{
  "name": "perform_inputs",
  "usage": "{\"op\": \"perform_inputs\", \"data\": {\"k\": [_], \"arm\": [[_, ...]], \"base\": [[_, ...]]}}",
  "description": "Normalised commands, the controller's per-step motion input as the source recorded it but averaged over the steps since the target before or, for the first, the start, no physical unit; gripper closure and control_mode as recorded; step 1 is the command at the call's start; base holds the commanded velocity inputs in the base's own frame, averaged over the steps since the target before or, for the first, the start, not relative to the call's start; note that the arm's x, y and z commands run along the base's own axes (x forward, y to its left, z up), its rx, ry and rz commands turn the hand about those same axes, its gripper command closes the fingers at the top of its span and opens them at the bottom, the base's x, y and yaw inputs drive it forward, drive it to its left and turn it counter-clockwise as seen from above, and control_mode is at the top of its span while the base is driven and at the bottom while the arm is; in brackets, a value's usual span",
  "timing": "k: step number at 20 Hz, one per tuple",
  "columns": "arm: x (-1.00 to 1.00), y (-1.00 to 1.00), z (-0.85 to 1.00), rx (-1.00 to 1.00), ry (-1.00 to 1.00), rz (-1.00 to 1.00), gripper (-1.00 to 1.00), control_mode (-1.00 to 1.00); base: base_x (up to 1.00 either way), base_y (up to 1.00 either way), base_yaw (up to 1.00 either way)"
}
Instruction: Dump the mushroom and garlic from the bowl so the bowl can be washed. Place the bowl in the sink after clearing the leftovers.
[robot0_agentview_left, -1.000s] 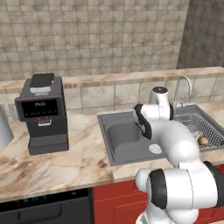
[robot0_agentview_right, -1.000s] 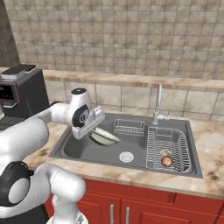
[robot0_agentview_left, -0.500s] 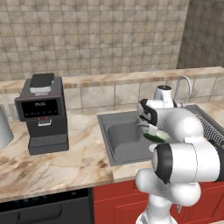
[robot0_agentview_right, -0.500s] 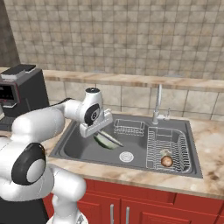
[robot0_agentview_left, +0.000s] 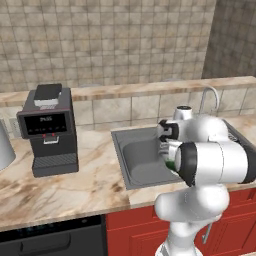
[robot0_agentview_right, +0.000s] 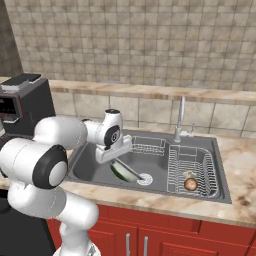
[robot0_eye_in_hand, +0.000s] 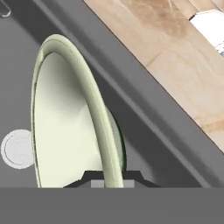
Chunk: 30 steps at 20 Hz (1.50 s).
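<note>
I hold the glossy cream bowl (robot0_eye_in_hand: 65, 127) on edge, my jaws clenched on its rim, low in the dark grey sink (robot0_agentview_right: 150, 172) beside the round drain (robot0_eye_in_hand: 17, 148). The mushroom (robot0_agentview_right: 190, 184) sits in the wire rack (robot0_agentview_right: 192, 167); a black coffee machine (robot0_agentview_left: 49, 130) stands on the marbled tabletop (robot0_agentview_left: 65, 185).

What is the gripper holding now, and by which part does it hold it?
The gripper holds the bowl by its rim, pinched between the two fingers, tilted on edge over the sink.

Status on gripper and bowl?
Gripper shut on bowl rim. Bowl tilted, low inside sink, near drain. Mushroom in wire rack.
</note>
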Motion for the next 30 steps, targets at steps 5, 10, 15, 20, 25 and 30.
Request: {"op": "perform_inputs", "data": {"k": [5, 10, 15, 20, 25, 30], "arm": [[0.30, 0.00, -0.52, 0.00, 0.08, -0.09, 1.00, -1.00], [0.36, -0.12, -0.39, 0.00, -0.05, -0.09, 1.00, -1.00], [0.38, -0.10, -0.18, 0.00, -0.18, -0.13, 1.00, -1.00], [0.36, 0.00, -0.17, 0.00, -0.01, -0.09, 1.00, -1.00], [0.39, 0.00, -0.34, 0.00, 0.05, -0.10, 1.00, -1.00], [0.32, 0.05, -0.27, 0.00, 0.01, -0.10, 1.00, -1.00]], "base": [[0.00, 0.00, 0.00], [0.00, 0.00, 0.00], [0.00, 0.00, 0.00], [0.00, 0.00, 0.00], [0.00, 0.00, 0.00], [0.00, 0.00, 0.00]]}}
